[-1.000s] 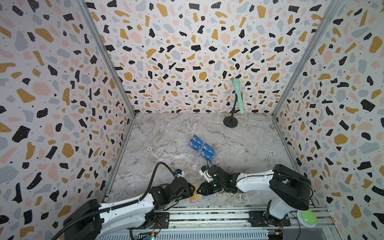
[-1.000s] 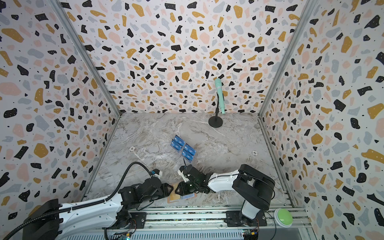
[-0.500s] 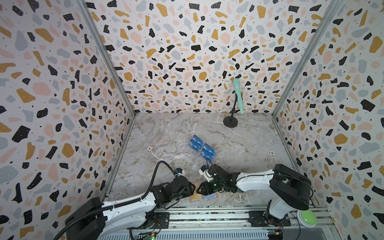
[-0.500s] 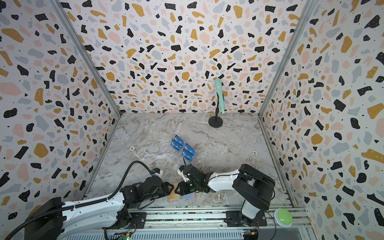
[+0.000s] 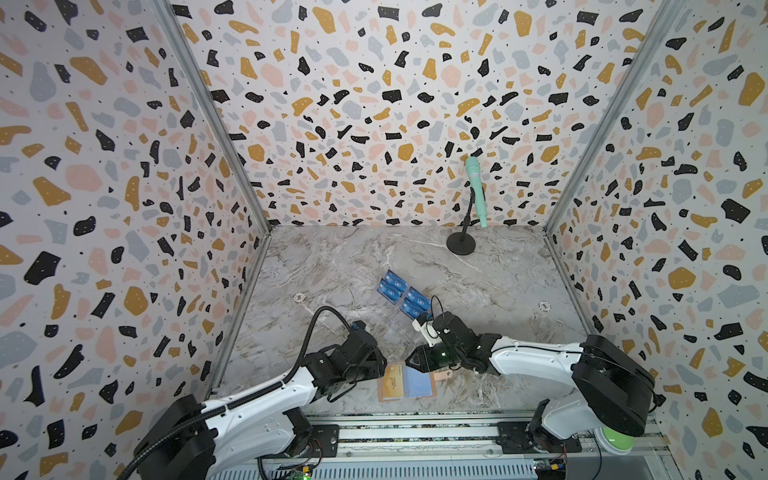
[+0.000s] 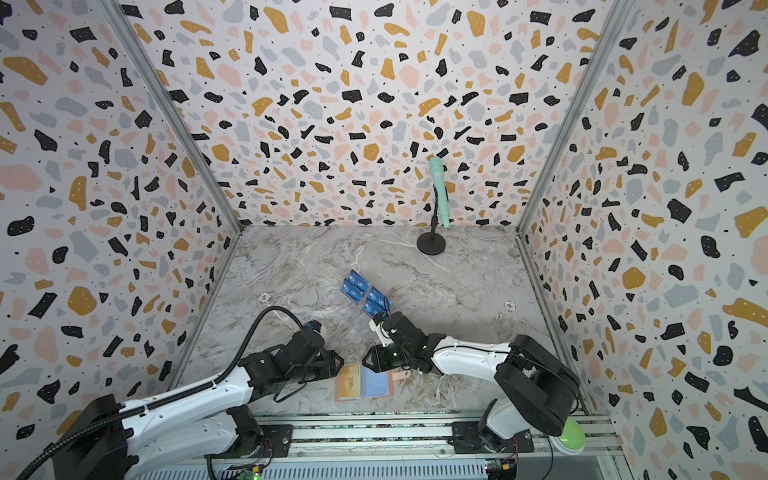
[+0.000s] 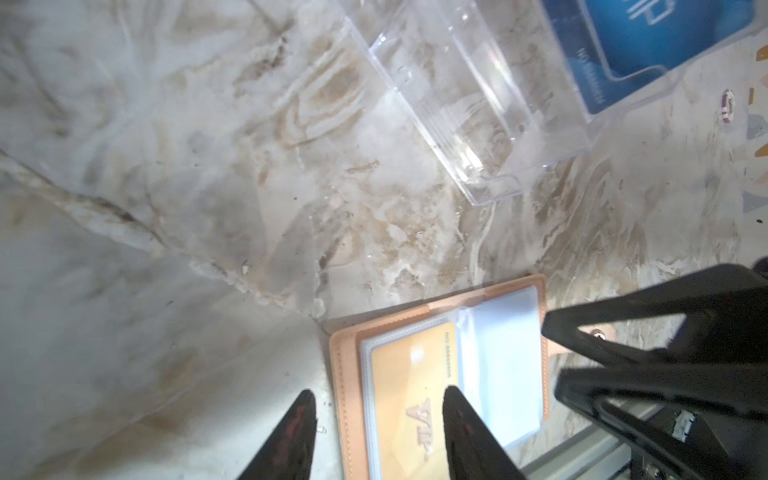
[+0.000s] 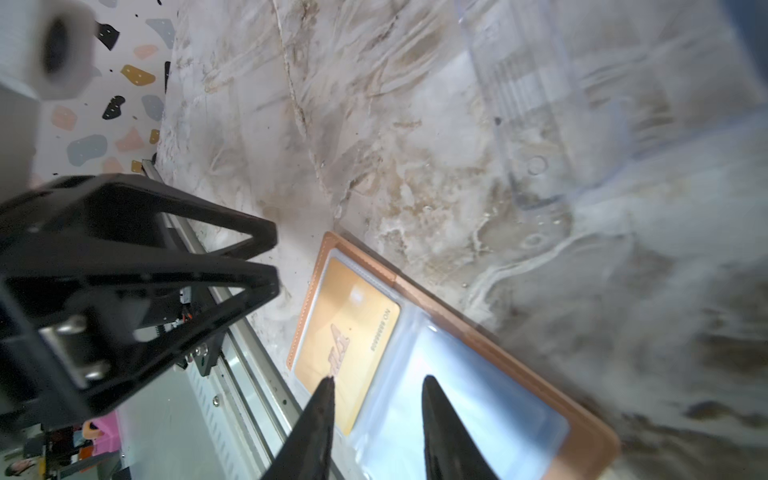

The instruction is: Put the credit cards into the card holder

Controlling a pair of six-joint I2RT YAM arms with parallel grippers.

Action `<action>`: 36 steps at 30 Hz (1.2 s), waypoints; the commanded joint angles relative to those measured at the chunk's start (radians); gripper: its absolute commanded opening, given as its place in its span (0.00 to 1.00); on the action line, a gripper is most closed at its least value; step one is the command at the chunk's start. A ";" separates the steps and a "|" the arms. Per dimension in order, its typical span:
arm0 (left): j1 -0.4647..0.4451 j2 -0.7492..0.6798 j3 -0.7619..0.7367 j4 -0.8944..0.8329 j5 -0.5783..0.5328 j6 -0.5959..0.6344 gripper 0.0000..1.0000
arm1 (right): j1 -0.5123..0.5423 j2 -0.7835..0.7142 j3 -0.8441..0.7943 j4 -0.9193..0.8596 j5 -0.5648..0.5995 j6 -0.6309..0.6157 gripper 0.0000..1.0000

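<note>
Salmon-pink card holder lies open near the table's front edge, with a gold card in one sleeve. Whether the cloudy pale-blue sleeve beside it holds a card is unclear. Over it hover the left gripper and right gripper, fingers parted and gripping nothing. Blue cards sit in a clear stand, cut off in the wrist views.
</note>
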 commanded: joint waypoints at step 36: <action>-0.170 0.272 -0.087 0.551 0.162 -0.249 0.45 | -0.010 -0.094 -0.112 -0.072 0.020 -0.057 0.05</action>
